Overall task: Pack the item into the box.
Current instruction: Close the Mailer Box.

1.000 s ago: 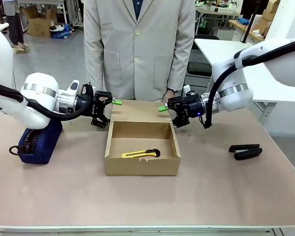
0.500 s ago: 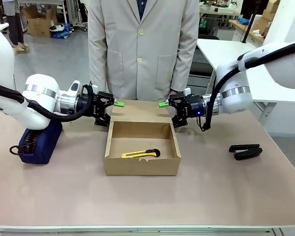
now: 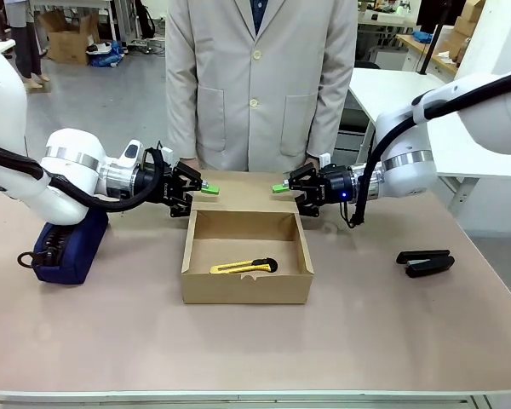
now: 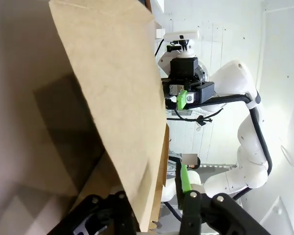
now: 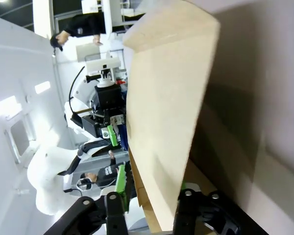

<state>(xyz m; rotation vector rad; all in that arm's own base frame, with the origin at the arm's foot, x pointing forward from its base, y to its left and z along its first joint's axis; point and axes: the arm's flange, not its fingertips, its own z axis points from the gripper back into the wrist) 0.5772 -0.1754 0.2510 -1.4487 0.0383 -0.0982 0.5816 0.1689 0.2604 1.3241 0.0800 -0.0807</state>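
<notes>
Knife point(image 3: 243, 267) lies inside box point(image 3: 247, 288); wrist cameras catch its flap point(image 4: 112, 98).

You have bright, even overhead light in the front view, sharp throughout; the box point(image 3: 247, 288) casts only a faint shadow on the table point(image 3: 366, 341). Your wrist views bow strongly at the edges, and the near flap point(image 4: 112, 88) looks soft, throwing a dark shadow.
</notes>
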